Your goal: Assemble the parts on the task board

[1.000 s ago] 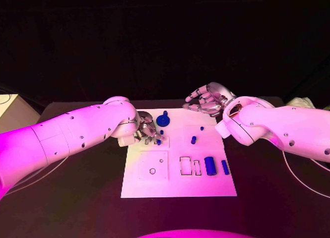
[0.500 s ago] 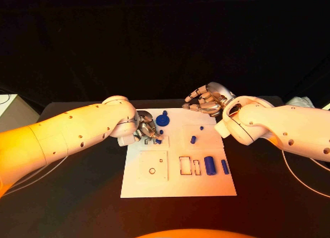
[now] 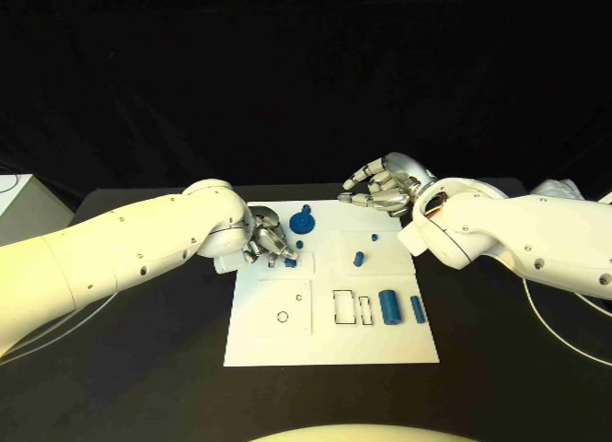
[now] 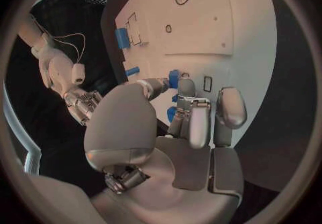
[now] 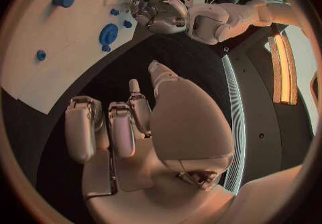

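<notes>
The left hand [image 3: 269,241] has its silver fingers [image 4: 190,122] bent down on a small blue part [image 4: 174,78] at the left edge of the flat white task board [image 3: 386,345]; I cannot tell if it holds it. The right hand [image 3: 380,189] floats over the board's far right corner, fingers curled in, holding nothing. A round blue part [image 3: 302,222] lies between the hands.

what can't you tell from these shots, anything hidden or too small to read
- Left hand: head view, its own fingers and arm cover the small blue part by it; the left wrist view leaves it unclear whether the fingers grip it or only touch it.
- Task board: head view, its far left corner lies under the left hand.
- Slots by the blue cylinder: too small to tell depth.
- Right hand: palm faces away; empty in the right wrist view.
</notes>
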